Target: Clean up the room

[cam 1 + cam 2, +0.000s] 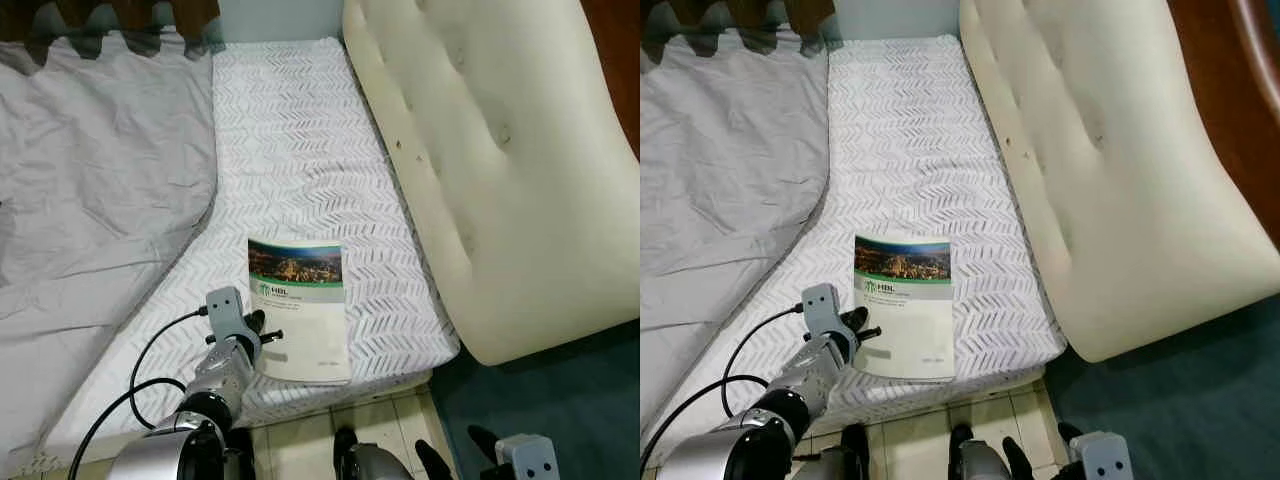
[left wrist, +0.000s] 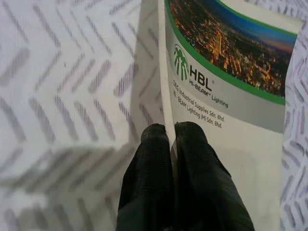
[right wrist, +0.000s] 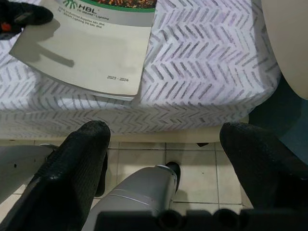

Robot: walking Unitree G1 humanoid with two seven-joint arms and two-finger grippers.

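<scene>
Chevron-patterned mattress (image 1: 300, 150) between grey sheet (image 1: 90, 190) and tilted cream cushion (image 1: 500, 160), above pale tiled floor (image 1: 330, 430).

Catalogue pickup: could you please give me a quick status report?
Left gripper shut on HBL catalogue edge. Right gripper open, high over floor tiles. Catalogue flat on chevron mattress; nothing in the way.

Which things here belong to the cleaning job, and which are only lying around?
Part of the job:
- HBL lighting catalogue, lying on the patterned mattress
- left gripper, shut on the catalogue's left edge

Just lying about:
- grey bedsheet, beside the mattress
- cream tufted cushion, leaning along the mattress
- right gripper, open, high over the tiled floor
</scene>
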